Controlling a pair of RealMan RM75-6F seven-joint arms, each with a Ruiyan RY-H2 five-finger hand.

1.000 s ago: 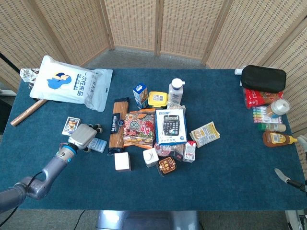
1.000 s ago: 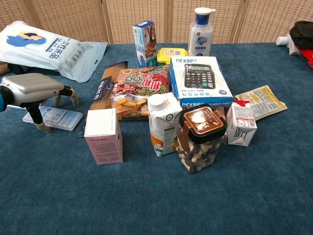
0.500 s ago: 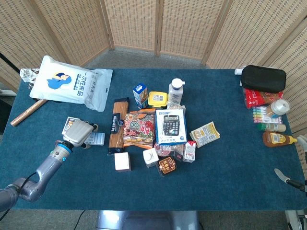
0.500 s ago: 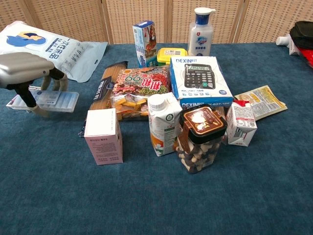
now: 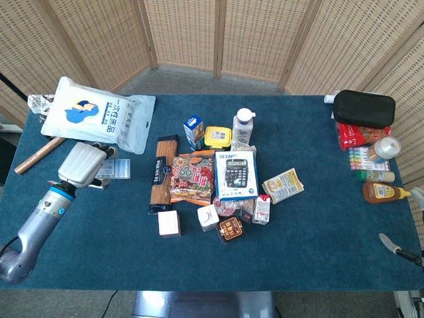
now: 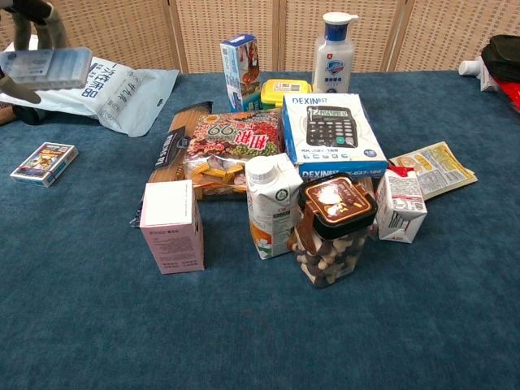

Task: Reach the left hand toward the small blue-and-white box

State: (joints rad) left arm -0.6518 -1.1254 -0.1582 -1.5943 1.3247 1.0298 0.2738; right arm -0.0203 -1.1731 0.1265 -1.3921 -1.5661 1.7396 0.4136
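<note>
My left hand (image 5: 81, 164) grips a flat, pale blue-and-white box (image 5: 116, 169) and holds it up off the table at the left side. The chest view has the same box (image 6: 46, 67) high in the top left corner, with only the fingers of the left hand (image 6: 32, 18) showing around it. A small card box (image 6: 45, 164) with a blue-and-white edge lies flat on the blue cloth below; in the head view my hand hides it. My right hand shows only in part, at the right edge of the head view.
A large white bag (image 5: 99, 122) lies just behind the hand, with a wooden stick (image 5: 40, 156) beside it. A pasta pack (image 5: 161, 173), a pink box (image 6: 172, 226) and a calculator box (image 6: 333, 134) crowd the middle. Bottles and a black pouch (image 5: 363, 108) line the right edge.
My left hand has lifted the flat pale box from the cloth and carried it up and to the left, towards the white bag. The small card box is now uncovered in the chest view.
</note>
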